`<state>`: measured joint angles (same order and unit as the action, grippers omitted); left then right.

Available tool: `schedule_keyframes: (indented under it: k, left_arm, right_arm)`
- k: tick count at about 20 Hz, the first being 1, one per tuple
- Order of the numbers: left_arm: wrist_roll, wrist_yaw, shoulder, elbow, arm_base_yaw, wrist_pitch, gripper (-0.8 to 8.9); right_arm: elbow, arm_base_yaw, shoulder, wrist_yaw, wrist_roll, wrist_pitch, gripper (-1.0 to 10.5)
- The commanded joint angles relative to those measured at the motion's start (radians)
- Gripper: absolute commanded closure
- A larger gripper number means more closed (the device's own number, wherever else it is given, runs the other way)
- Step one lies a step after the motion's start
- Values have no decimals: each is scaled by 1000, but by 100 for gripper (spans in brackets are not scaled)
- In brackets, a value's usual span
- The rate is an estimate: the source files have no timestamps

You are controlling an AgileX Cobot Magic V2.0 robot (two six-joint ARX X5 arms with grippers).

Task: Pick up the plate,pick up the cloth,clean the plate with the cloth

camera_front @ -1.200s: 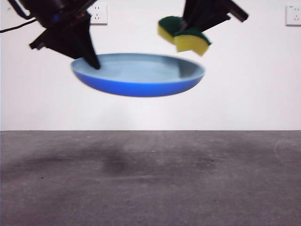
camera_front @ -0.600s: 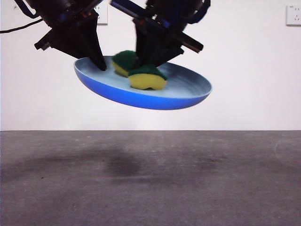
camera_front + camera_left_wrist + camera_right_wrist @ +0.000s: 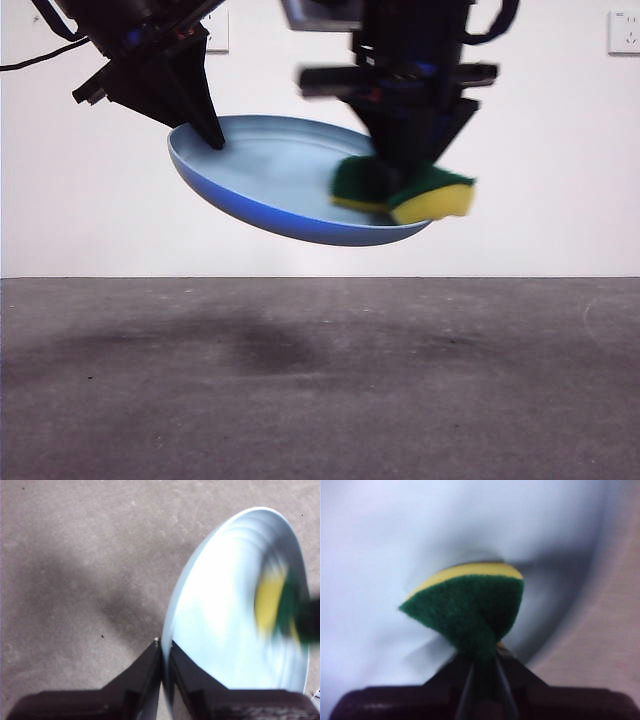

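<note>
The light-blue plate (image 3: 270, 170) hangs in the air above the table, tilted down to the right. My left gripper (image 3: 205, 130) is shut on its left rim; the left wrist view shows its jaws pinching the plate's edge (image 3: 165, 652). My right gripper (image 3: 405, 185) is shut on the cloth (image 3: 410, 190), a yellow sponge with a green layer, pressed on the plate's right inner side near the rim. In the right wrist view the sponge (image 3: 470, 605) is folded between the jaws against the plate (image 3: 380, 540). The sponge shows blurred in the left wrist view (image 3: 275, 600).
The grey table top (image 3: 320, 380) lies well below the plate. A white wall with sockets (image 3: 622, 30) stands behind.
My right gripper has swept the sponge across the plate from its left middle to its right rim. The plate has tilted more steeply down to the right.
</note>
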<state>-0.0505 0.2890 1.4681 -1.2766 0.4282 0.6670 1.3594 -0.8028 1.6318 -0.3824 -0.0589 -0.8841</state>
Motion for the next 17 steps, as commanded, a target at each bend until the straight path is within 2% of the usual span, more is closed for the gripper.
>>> schedule_keyframes:
  k: [1, 4, 6, 9, 11, 14, 17]
  left_arm:
    - [5, 35, -3, -1, 2, 0, 821]
    - [24, 46, -3, -1, 2, 5, 821]
    - [27, 68, -3, -1, 3, 5, 821]
    - [27, 83, -3, -1, 3, -5, 821]
    - [27, 83, -3, -1, 2, -9, 821]
    - [28, 85, -3, -1, 2, -21, 821]
    - [27, 85, -3, -1, 2, -46, 821]
  right_arm:
    - [-8, 37, 12, -38, 4, 71, 958]
    - [-8, 56, 12, -18, 0, 208, 958]
    - [-8, 63, 12, 48, -1, 287, 958]
    - [-8, 63, 12, 326, -36, 415, 958]
    - [-8, 52, 12, 506, -53, 434, 958]
    - [-8, 27, 12, 594, -51, 382, 958]
    - [-8, 8, 12, 593, 1, 235, 958]
